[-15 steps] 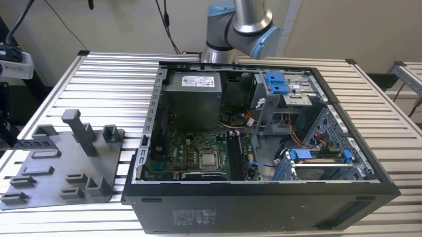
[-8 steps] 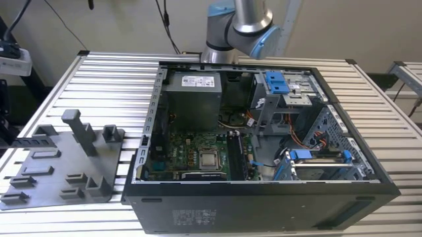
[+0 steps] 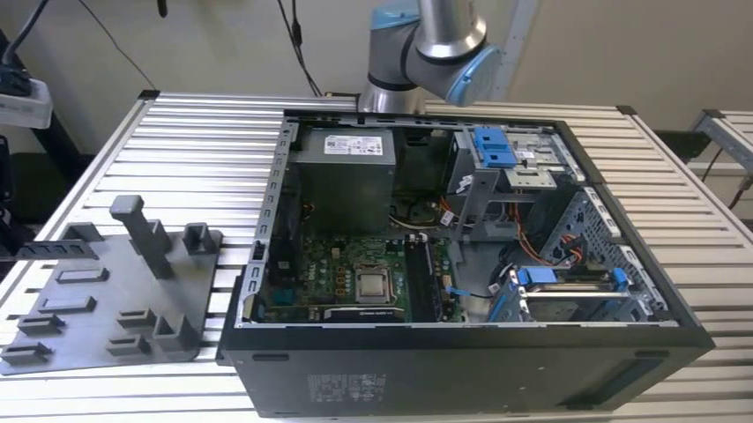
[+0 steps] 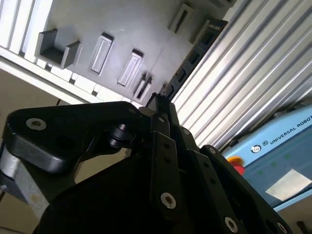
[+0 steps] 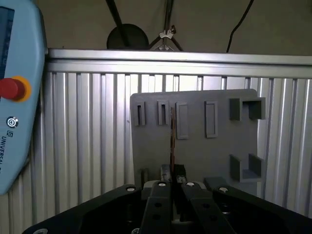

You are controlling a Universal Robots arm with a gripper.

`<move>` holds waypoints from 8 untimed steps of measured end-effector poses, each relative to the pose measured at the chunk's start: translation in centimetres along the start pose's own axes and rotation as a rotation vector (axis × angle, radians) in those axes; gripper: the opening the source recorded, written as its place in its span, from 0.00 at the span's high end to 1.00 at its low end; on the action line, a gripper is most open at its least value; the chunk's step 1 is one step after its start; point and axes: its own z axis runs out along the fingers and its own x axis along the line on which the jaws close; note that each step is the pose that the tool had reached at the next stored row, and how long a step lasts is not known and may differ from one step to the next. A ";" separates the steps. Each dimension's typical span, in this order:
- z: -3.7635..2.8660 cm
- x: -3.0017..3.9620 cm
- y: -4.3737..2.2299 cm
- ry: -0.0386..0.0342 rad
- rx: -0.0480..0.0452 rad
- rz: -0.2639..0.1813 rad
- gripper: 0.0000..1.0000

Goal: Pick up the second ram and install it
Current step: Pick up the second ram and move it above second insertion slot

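In the first wrist view the second ram (image 5: 171, 136) shows edge-on as a thin dark strip sticking out from between my gripper's (image 5: 171, 171) black fingers. In the second wrist view the ram (image 4: 195, 48) appears as a long dark strip with chips, reaching out from the gripper (image 4: 161, 97). The fingers are shut on its near end. It hangs in the air well above the grey fixture tray (image 5: 204, 156), apart from it. In the exterior view the open computer case (image 3: 471, 352) lies on the table with its motherboard (image 3: 353, 282) exposed.
The grey fixture tray (image 3: 106, 291) lies on the slatted metal table (image 3: 200, 150) at the exterior view's left of the case. Blue drive-bay clips (image 3: 495, 145) and a power supply (image 3: 344, 172) sit inside the case. A light-blue teach pendant (image 5: 14, 97) lies beside the tray.
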 end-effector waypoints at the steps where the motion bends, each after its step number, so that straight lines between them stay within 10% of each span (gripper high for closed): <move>1: -0.10 0.00 0.00 0.0000 0.0000 0.000 0.86; 8: -0.81 -0.01 0.01 0.0000 0.0000 0.000 0.86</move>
